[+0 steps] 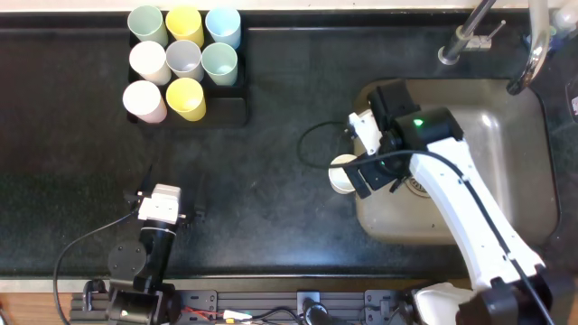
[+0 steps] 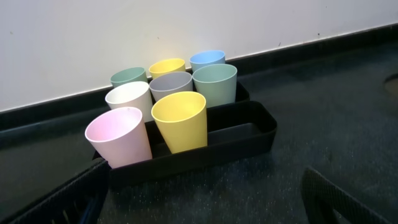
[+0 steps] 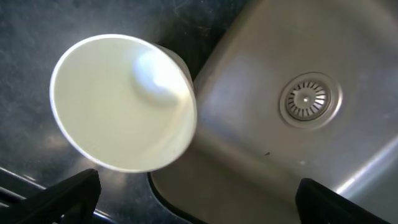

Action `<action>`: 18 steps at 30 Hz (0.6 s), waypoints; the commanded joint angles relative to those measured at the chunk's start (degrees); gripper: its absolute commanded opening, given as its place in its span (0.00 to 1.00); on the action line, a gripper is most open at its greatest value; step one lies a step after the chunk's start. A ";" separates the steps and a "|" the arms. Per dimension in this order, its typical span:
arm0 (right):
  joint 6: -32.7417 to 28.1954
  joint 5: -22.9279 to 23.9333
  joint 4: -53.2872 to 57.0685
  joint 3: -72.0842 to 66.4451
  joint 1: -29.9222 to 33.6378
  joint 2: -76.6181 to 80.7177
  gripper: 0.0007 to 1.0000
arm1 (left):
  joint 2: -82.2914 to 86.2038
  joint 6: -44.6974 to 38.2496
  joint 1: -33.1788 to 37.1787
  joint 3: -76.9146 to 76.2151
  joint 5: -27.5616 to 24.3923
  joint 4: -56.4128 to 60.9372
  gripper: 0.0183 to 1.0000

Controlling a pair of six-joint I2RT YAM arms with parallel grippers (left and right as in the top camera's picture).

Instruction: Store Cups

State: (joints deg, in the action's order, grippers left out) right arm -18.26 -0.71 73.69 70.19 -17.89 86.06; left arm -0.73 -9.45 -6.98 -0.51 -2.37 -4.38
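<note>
1. The black tray is sitting at the far left of the desk, close to the back wall, and is holding eight cups mouth-up.
2. The back green cup, back yellow cup and blue cup are filling the rear row. The white cup, grey cup and middle green cup are filling the middle row.
3. The pink cup and front yellow cup are standing in the front row. That row's right compartment is showing its bare floor.
4. The cream cup is standing mouth-up on the desk, right at the left rim of the sink and well apart from the tray.
5. The right jaws are hanging over that cup and the sink rim, spread wide and gripping nothing.
6. The left jaws are sitting low near the desk's front edge, facing the tray, spread wide and holding nothing.
7. A broad dark stretch of desk is lying between tray and sink, with a thin cable looping just left of the cream cup.
</note>
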 commanded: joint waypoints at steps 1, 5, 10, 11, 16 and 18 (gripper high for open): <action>-1.11 -0.98 -1.64 2.99 0.31 1.86 1.00 | 0.57 -0.81 0.39 0.07 -0.09 -0.26 1.00; -1.07 -1.25 -3.48 4.22 1.20 2.93 1.00 | 0.57 -0.79 0.37 0.07 -0.09 -0.28 1.00; -1.25 -1.22 -4.24 5.03 2.29 5.64 1.00 | 0.57 -0.81 0.39 0.07 -0.09 -0.26 1.00; -1.27 -1.22 -4.28 5.25 2.32 6.08 1.00 | 0.57 -0.81 0.39 0.07 -0.09 -0.26 1.00; -1.53 -1.22 -4.28 5.75 2.27 8.46 1.00 | 0.57 -0.81 0.39 0.07 -0.09 -0.26 1.00; -1.68 -1.25 -4.31 5.75 2.16 9.46 1.00 | 0.57 -0.81 0.39 0.07 -0.09 -0.26 1.00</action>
State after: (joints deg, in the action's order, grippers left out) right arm -19.35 -1.28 69.63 73.93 -15.79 94.39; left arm -0.73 -9.45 -6.98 -0.51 -2.37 -4.38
